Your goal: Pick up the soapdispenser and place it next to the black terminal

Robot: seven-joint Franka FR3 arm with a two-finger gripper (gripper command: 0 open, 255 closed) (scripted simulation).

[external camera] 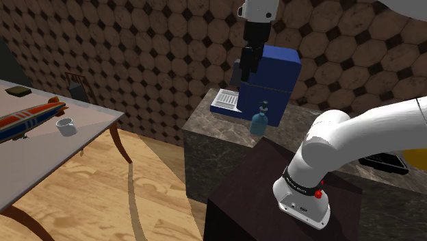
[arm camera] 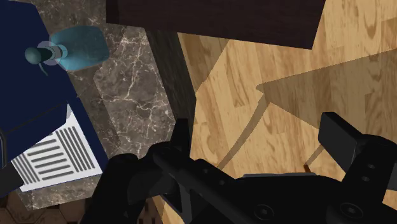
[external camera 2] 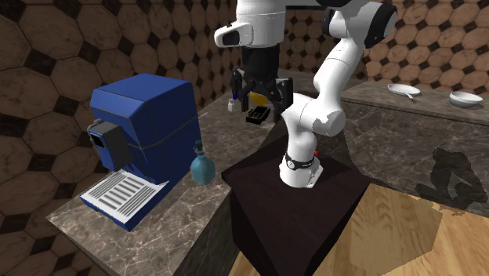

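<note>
**Gripper**: all black, two fingers. Released: the fingers stand wide apart with nothing between them, and only the floor shows in the gap. It hangs high, pointing down, over the floor by the counter's edge.

**Dispenser**: teal bottle with a pump top, upright on the counter. It stands just beside the machine's front, near the corner by the stand.
- Shoulder view: below the gripper and a little to that view's right, well apart from it.
- Second exterior view: lower than the gripper and to that view's left.
- Wrist view: far beyond the fingertips, off to the machine's side, not between the fingers and touched by neither.

**Terminal**: black, low, on the counter past the stand. Open counter lies between it and the dispenser, which is well apart from it.

**Machine**: blue box with a dark front spout and a white slotted tray at its foot.

**Counter**: dark veined stone, running along the wall of brown octagon tiles.

**Stand**: dark box carrying the white arm's base.

**Table**: pale top at the shoulder view's left, bearing a red and blue toy airship and a white cup.

**Floor**: light wood.
</note>
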